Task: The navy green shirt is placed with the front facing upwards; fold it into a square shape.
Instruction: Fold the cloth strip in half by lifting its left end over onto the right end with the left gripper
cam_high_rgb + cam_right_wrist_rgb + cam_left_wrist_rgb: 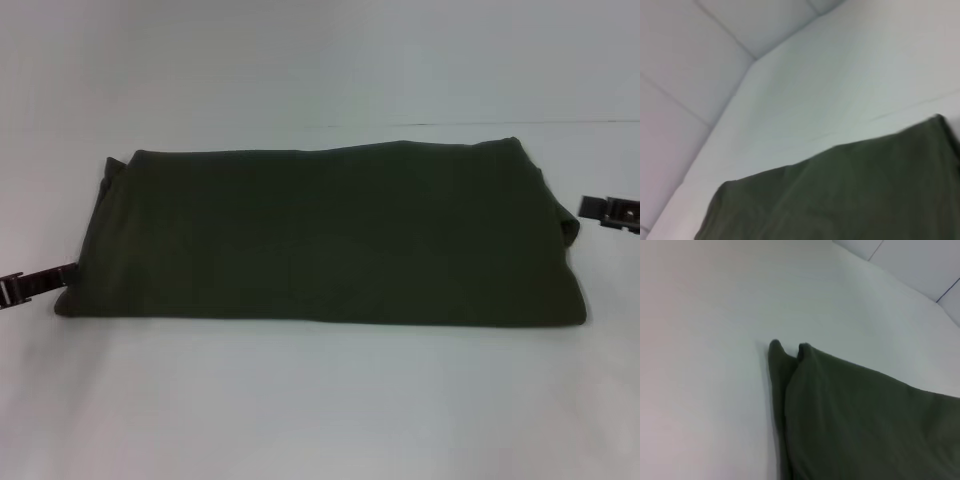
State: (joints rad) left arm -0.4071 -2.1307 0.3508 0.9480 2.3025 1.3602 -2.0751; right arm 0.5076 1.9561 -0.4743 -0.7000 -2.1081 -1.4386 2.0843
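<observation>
In the head view we see one shirt (330, 235) lying in the middle of the white table (320, 400). It is folded into a wide, flat bundle, with no letters showing. We count two grippers. The left gripper (40, 283) is at 9 o'clock from the shirt and hovers just above its near left corner. The right gripper (608, 212) is at 3 o'clock, just beside the shirt's right edge. We cannot tell if either one is open or closed.

In the left wrist view we see one end of the shirt (855, 415) on the table (705, 365), with two folded tips side by side.

In the right wrist view we see the shirt (840, 195) lying flat on the table (840, 90).
</observation>
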